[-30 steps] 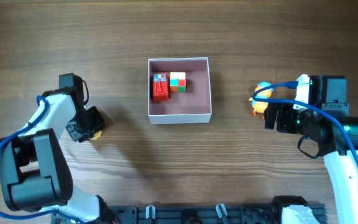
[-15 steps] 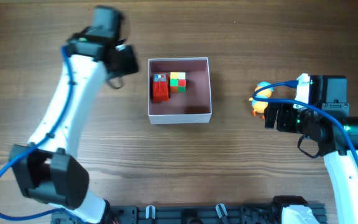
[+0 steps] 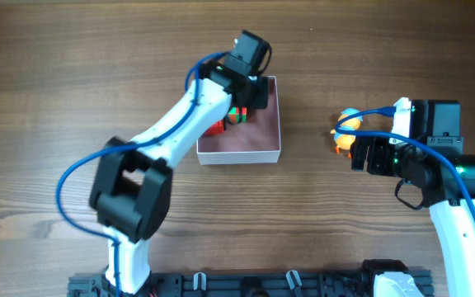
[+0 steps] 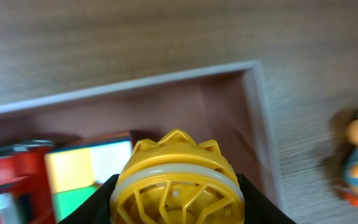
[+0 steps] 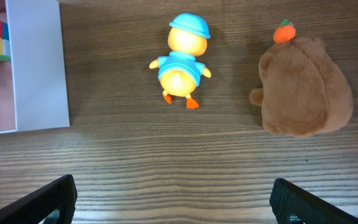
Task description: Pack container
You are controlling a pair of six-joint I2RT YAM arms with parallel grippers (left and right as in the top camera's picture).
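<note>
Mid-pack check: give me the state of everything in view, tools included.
container, open, part filled.
red toy, inside the container.
colour cube, inside the container, beside the red toy.
yellow toy, held in the left tool over the container.
duck toy, lying on the table, unpacked.
brown plush, on the table, unpacked.
right tool, open, empty.

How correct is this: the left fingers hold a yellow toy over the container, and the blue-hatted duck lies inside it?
Not quite. The duck lies on the table outside the container, as the right wrist view shows. The left fingers do hold the yellow toy over it.
</note>
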